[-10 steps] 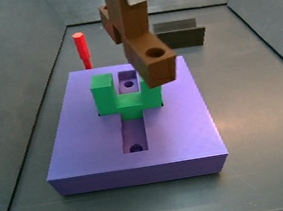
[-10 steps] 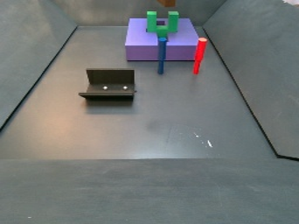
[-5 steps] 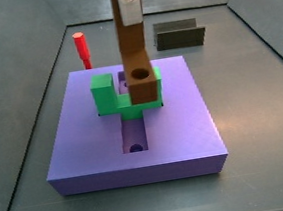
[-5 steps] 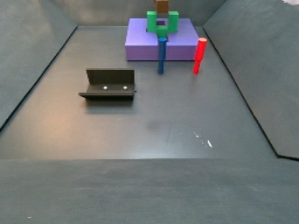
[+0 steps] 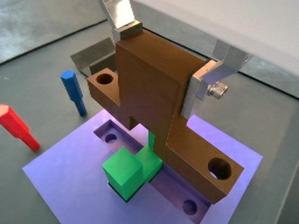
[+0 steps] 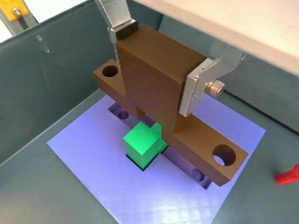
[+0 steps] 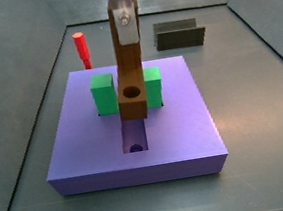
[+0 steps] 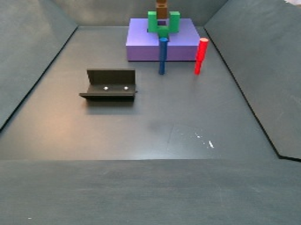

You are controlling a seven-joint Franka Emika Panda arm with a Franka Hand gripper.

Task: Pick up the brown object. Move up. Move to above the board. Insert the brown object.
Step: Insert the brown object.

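Above the board (image 7: 134,129), the claw (image 5: 176,61) grips the brown object (image 7: 129,74) upright, its holed lower end hanging above the arms of the green block (image 7: 104,95), over the groove.

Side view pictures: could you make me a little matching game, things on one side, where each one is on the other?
Things:
1. orange-brown wooden bar
2. red upright peg
3. dark L-shaped fixture
4. lavender square board

Places:
A. alone on the open floor
B. under the green block
C. held in the gripper
D. on the floor beside the board

Pairs: 1-C, 2-D, 3-A, 4-B
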